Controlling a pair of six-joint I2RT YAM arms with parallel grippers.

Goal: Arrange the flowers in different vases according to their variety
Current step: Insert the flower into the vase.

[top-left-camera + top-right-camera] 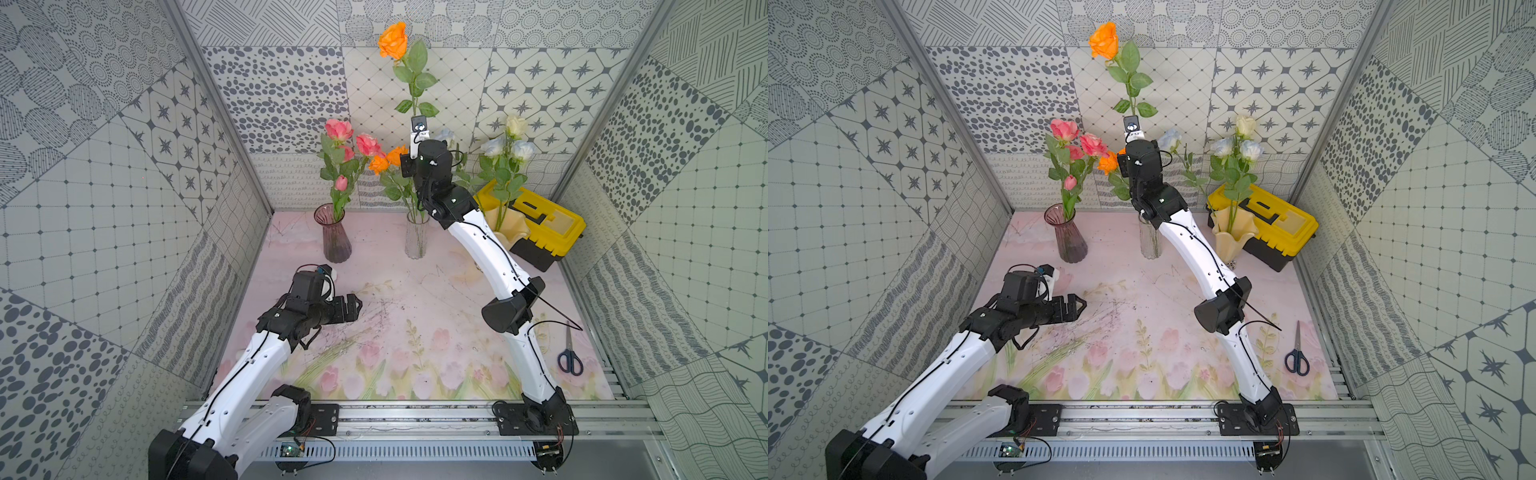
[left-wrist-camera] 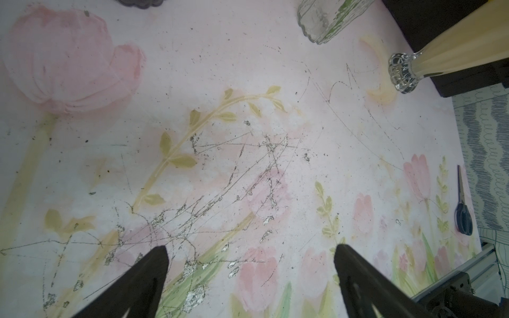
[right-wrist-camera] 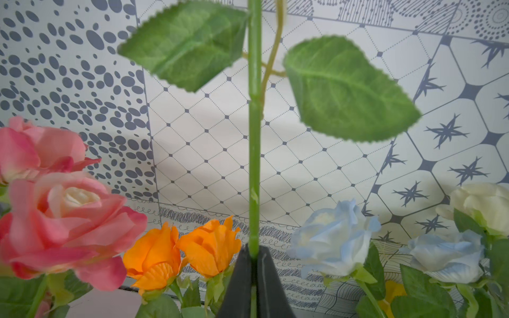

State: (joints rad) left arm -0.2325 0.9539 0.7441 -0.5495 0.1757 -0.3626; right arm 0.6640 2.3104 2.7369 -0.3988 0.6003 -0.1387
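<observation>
Left hand [image 1: 354,308] hangs spread over the bench [image 1: 436,299] while right hand [image 3: 254,252] pinches an orange rose [image 1: 392,40] by the stem, liable to snag blooms [image 1: 395,156] in the clear vase [image 1: 417,237].

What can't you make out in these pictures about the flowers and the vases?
The held orange rose: bloom cut off by the right wrist view's edge; stem below the grip hidden by the right gripper.
The clear vase: mouth covered by the right arm in the top right view, so its stem count is unclear.
The cream vase: rim cut off in the left wrist view.
</observation>
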